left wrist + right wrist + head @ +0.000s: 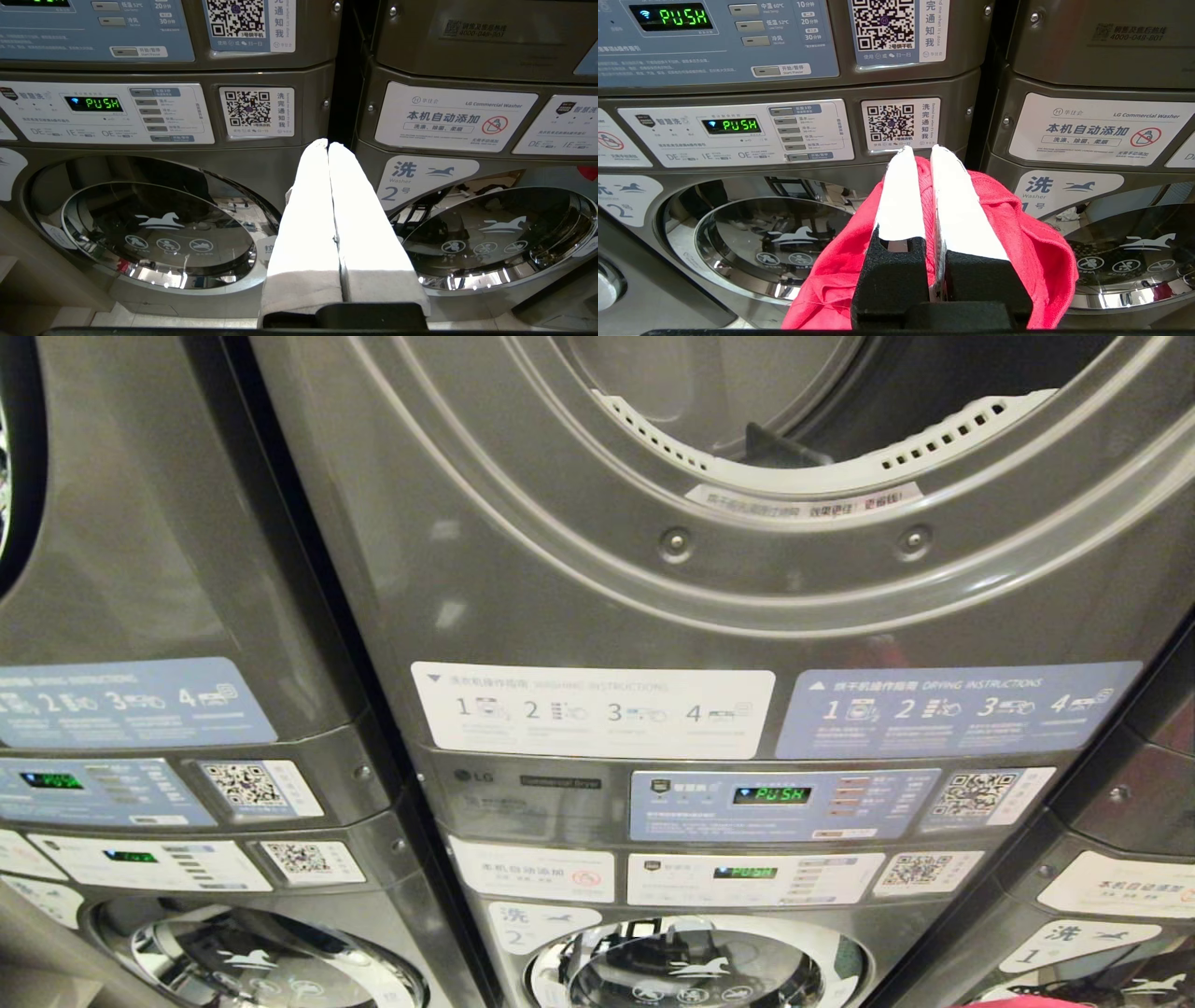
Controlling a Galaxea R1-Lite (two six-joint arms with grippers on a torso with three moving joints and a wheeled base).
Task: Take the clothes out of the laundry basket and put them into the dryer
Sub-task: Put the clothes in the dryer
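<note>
The grey stacked dryer (579,569) fills the head view, its round mouth (794,420) open at the top with the drum's perforated rim showing. My right gripper (919,150) is shut on a red garment (1036,242), which drapes over both sides of its white fingers in front of the washer door. A sliver of the red cloth (1018,1001) shows at the head view's lower edge. My left gripper (328,145) is shut with nothing in it, level before the gap between two machines. The laundry basket is out of view.
Below the dryer are control panels (775,803) reading PUSH and a closed glass washer door (695,971). Similar stacked machines stand to the left (140,709) and right (1120,859). Pale floor (140,319) shows under the washers.
</note>
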